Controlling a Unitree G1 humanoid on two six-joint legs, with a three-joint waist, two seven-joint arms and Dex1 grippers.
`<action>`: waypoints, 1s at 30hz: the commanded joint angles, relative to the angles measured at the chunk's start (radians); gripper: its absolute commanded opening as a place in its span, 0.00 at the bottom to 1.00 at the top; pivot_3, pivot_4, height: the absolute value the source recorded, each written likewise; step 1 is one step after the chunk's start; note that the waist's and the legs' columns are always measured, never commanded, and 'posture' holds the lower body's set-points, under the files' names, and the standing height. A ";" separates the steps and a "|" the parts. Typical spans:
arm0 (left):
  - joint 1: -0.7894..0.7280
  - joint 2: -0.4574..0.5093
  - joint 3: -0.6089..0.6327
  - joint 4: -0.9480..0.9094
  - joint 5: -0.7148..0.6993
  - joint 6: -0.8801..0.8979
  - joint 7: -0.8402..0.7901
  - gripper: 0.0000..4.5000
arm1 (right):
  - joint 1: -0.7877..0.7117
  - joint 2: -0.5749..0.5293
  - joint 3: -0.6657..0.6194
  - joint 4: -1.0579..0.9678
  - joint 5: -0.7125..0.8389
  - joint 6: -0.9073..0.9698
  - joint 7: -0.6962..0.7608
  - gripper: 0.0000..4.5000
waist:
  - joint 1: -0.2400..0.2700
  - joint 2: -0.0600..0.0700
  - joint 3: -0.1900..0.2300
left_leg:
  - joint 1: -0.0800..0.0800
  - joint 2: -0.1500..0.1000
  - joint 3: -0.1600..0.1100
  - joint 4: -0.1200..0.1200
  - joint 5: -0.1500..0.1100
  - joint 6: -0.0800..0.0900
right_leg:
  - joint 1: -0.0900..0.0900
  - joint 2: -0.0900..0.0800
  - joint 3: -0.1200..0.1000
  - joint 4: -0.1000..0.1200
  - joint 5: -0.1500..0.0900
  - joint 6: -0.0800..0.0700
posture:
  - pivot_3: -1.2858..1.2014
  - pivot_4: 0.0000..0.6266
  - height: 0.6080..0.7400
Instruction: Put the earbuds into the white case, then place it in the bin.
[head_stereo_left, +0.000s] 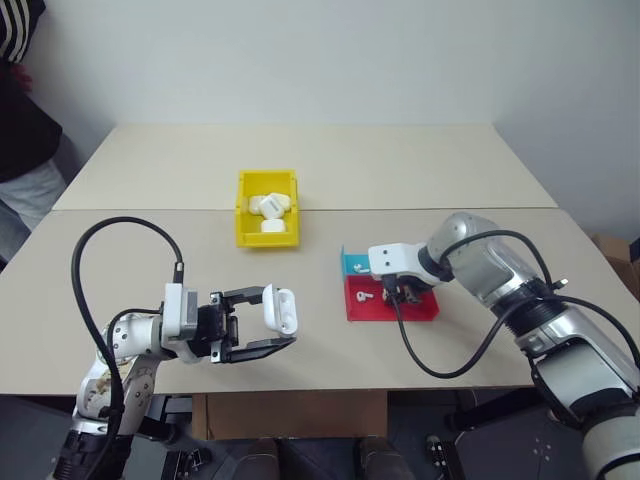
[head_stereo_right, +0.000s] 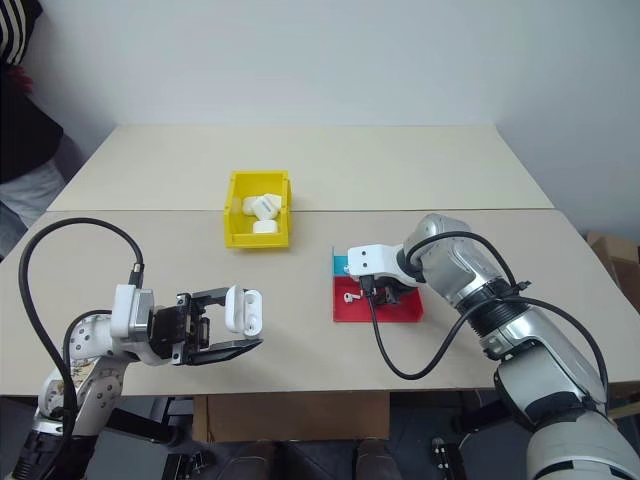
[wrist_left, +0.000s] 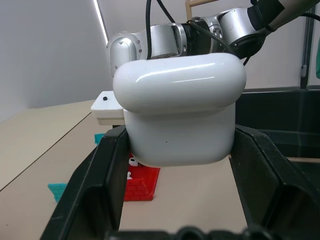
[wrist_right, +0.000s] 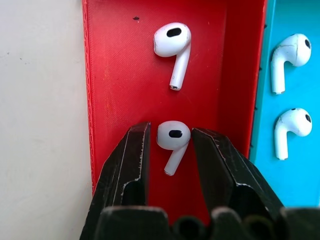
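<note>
The left claw, at lower left of the head view, is clamped on the glossy white rounded case; its lid seam is hard to make out. The right claw stands part-open astride one tiny white earbud in the shallow red tray, contact unclear. The yellow rectangular bin sits at worktop centre.

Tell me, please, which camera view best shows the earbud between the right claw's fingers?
The right wrist view: the earbud lies in the red tray, framed by the right claw, fingers apart. Both eye views show merely the claw over the tray, hiding that earbud.
</note>
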 joint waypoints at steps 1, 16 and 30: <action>-0.003 0.011 0.012 -0.040 0.002 -0.020 0.007 0.62 | -0.019 0.001 -0.025 0.005 -0.013 -0.022 0.003 0.38 | 0.000 0.000 0.000 | 0.000 0.000 0.000 0.000 0.000 0.000 | 0.000 0.000 0.000 0.000 0.000 0.000 | 0.52 0.24 1.00; 0.001 0.015 0.014 -0.045 0.012 -0.019 0.020 0.62 | -0.013 -0.001 -0.030 0.009 -0.021 -0.036 0.011 0.17 | 0.000 0.000 0.000 | 0.000 0.000 0.000 0.000 0.000 0.000 | 0.000 0.000 0.000 0.000 0.000 0.000 | 0.52 0.24 1.00; -0.071 -0.027 -0.009 -0.106 -0.071 0.072 0.108 0.62 | 0.041 -0.110 -0.337 -0.373 0.191 0.306 0.007 0.17 | 0.008 0.000 0.000 | -0.002 0.000 -0.001 0.000 0.000 0.000 | -0.001 0.000 -0.001 0.000 0.000 0.000 | 0.52 0.24 1.00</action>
